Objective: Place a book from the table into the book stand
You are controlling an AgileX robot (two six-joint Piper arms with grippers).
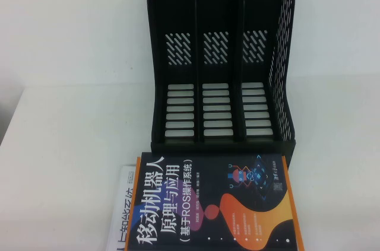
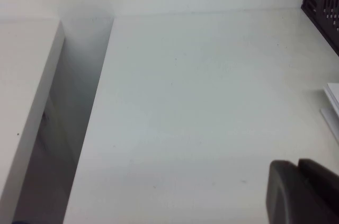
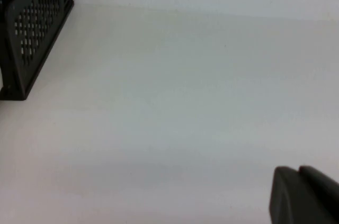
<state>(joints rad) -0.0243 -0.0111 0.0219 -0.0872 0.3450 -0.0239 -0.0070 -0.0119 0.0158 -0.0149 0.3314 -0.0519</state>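
The dark navy book (image 1: 217, 203), with a large white Chinese title, orange and purple blobs and an orange edge, lies flat on the white table (image 1: 71, 138) at the near edge, right in front of the book stand. The black three-slot book stand (image 1: 222, 61) stands upright behind it with all slots empty. It also shows in the left wrist view (image 2: 324, 1) and in the right wrist view (image 3: 37, 28). My left gripper (image 2: 298, 167) is shut and empty over bare table left of the books. My right gripper (image 3: 299, 171) is shut and empty over bare table right of the stand. Neither gripper shows in the high view.
A white book (image 1: 122, 215) lies partly under the dark book's left side; its edge shows in the left wrist view (image 2: 333, 102). A gap (image 2: 69, 128) separates the table from a neighbouring white surface (image 2: 21, 75) on the left. A white wall rises behind the stand.
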